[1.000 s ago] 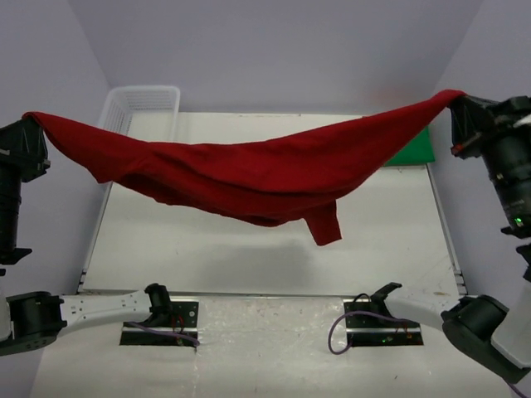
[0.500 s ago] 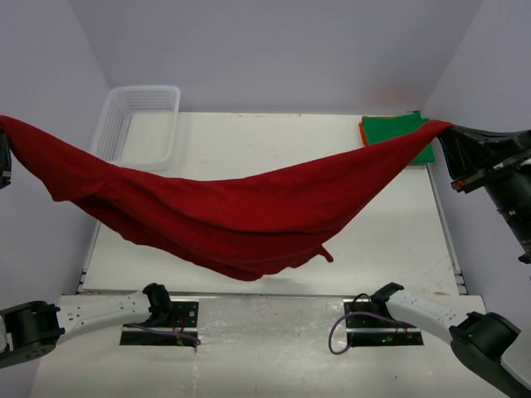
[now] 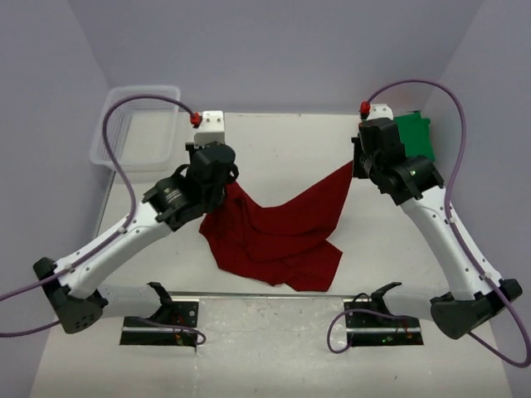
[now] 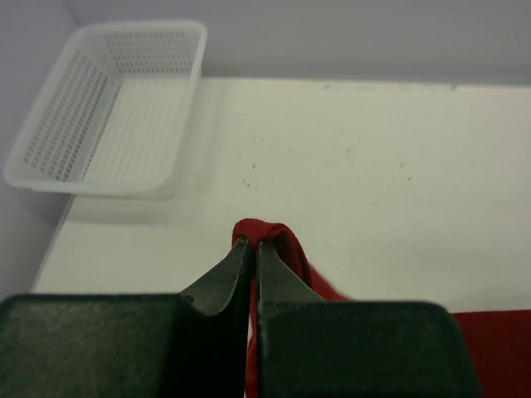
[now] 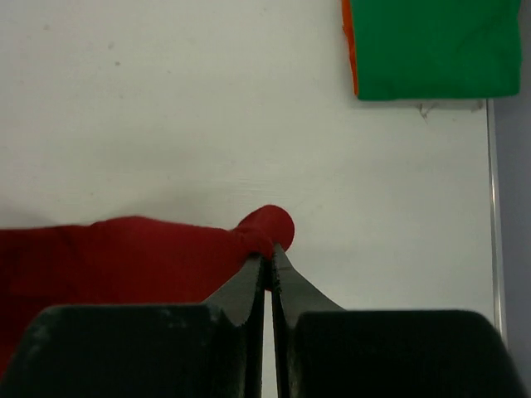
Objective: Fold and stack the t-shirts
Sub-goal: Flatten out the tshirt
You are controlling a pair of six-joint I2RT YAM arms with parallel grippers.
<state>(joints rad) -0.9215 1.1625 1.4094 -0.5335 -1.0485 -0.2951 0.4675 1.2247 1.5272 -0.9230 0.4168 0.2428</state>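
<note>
Pinching bunched edges of the dark red t-shirt (image 3: 274, 232) in tight-shut left pincer (image 4: 253, 245) and right pincer (image 5: 270, 261); slumped midway onto the surface (image 3: 282, 141); folded green t-shirt (image 5: 431, 46) far right.

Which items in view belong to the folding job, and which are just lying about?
Job:
- dark red cloth t-shirt, pinched by left gripper and right gripper
- folded bright green cloth t-shirt, lying on the orange cloth t-shirt, far right corner

Lying about:
- white plastic mesh basket, far left corner
</note>
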